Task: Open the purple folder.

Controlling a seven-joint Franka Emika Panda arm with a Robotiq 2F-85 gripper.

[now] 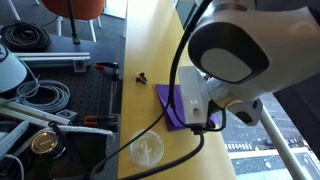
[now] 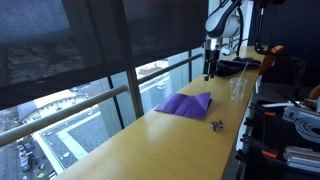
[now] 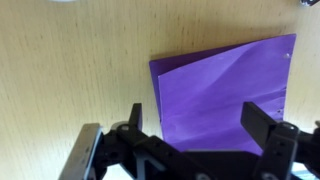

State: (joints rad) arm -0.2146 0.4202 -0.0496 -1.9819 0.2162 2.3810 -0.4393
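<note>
**Desk:** What did you have closest to the wrist camera?

**Me:** My gripper point(image 3: 200, 128). Its two fingers point(image 3: 135, 122) stood wide apart with nothing between them, and they touched nothing.

**Desk:** And the purple folder?

**Me:** The purple folder point(image 3: 225, 90) lay directly below the gap, flat on the wooden table point(image 3: 70, 60). Its top cover sat a little askew, so a darker strip showed along one edge. I couldn't tell whether there was paper inside. In both exterior views the gripper point(image 2: 209, 72) hung above the folder point(image 2: 185, 104), clear of it. In an exterior view the arm hid part of the folder point(image 1: 172, 100).

**Desk:** Anything else on the table?

**Me:** A clear cup point(image 1: 147, 150) stood upright near the folder, not touching it. A small black piece point(image 1: 141, 76) lay on the folder's opposite side, also apart, too small for me to identify. Both showed in the other exterior view too, the cup point(image 2: 237, 88) and the black piece point(image 2: 216, 125). Beyond the table's long edge was the window point(image 2: 80, 50).
</note>
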